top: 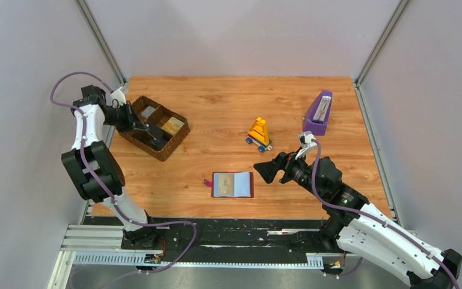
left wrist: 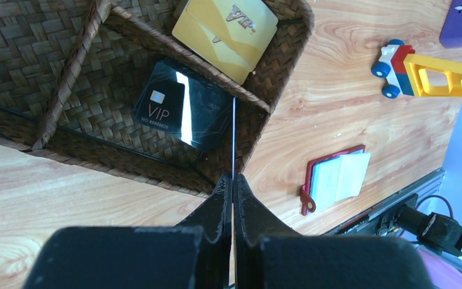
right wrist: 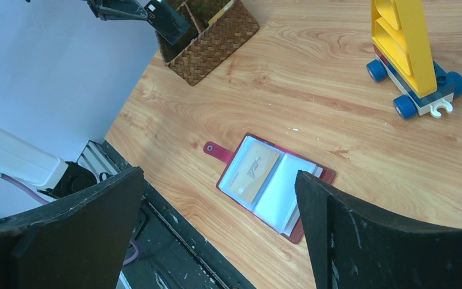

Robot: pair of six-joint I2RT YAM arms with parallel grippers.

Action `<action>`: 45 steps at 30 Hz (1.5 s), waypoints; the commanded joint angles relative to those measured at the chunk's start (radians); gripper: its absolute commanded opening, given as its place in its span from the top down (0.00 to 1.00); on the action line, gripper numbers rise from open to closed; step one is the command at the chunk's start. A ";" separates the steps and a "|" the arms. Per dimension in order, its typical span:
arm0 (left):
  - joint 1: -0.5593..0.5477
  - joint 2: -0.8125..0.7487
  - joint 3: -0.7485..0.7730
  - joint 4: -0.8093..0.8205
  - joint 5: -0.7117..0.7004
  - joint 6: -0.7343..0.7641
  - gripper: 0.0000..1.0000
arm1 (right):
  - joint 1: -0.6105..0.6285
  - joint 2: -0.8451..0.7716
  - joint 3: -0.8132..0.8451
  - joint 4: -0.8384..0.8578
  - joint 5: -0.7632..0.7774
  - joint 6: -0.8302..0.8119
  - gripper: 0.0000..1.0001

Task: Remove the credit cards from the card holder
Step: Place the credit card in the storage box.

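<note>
Letters "VIP" are readable on the black card and the gold card inside the wicker basket. The dark red card holder lies open on the table near its front edge, with a yellowish card in one grey-blue sleeve. The left gripper pinches a dark card over the basket; the right gripper, just beside the holder, is wide open.
</note>
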 commanded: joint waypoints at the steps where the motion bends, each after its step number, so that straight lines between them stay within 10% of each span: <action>1: 0.012 0.029 0.029 -0.016 -0.029 -0.005 1.00 | -0.004 0.001 0.052 0.019 0.018 -0.008 0.00; 15: 0.013 0.132 -0.037 0.092 0.023 -0.042 0.99 | -0.003 -0.027 0.047 0.027 0.050 0.021 0.00; 45: -0.054 0.204 -0.001 0.102 -0.133 -0.048 0.65 | -0.004 -0.056 0.038 0.046 0.075 0.066 0.00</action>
